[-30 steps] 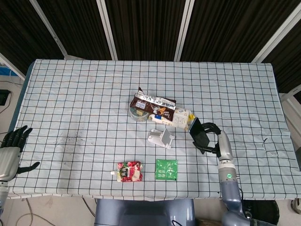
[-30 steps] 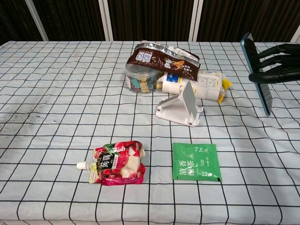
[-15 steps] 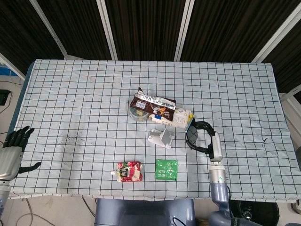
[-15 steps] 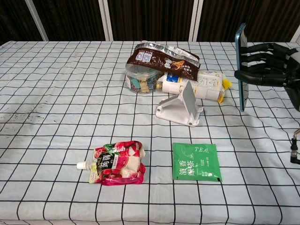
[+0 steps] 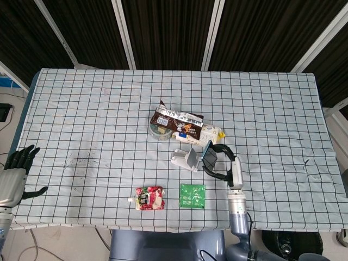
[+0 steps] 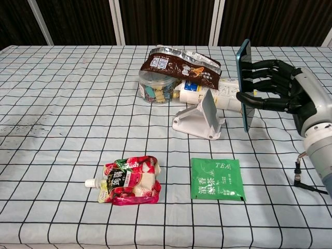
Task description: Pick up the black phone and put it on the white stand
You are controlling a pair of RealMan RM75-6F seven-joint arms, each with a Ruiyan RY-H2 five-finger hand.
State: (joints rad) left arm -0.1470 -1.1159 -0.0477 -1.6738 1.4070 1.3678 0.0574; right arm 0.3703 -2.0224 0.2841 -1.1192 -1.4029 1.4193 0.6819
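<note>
My right hand (image 6: pixel 272 93) (image 5: pixel 220 161) holds the black phone (image 6: pixel 245 85) (image 5: pixel 208 156) upright and edge-on, its blue rim toward the camera. The phone hangs in the air just right of the white stand (image 6: pixel 201 121) (image 5: pixel 186 159), a short gap away from the stand's raised back plate. Nothing rests on the stand. My left hand (image 5: pixel 15 169) sits at the table's far left edge with its fingers apart, holding nothing.
Behind the stand lie a brown snack bag (image 6: pixel 182 66), a clear tub (image 6: pixel 154 89) and a white-yellow pack (image 6: pixel 218 94). A green tea sachet (image 6: pixel 216 179) and a red drink pouch (image 6: pixel 129 180) lie in front. A cable plug (image 6: pixel 300 177) hangs from my right arm.
My right hand has carried the phone leftward, from well to the right of the stand to close beside it. The left hand has stayed where it was.
</note>
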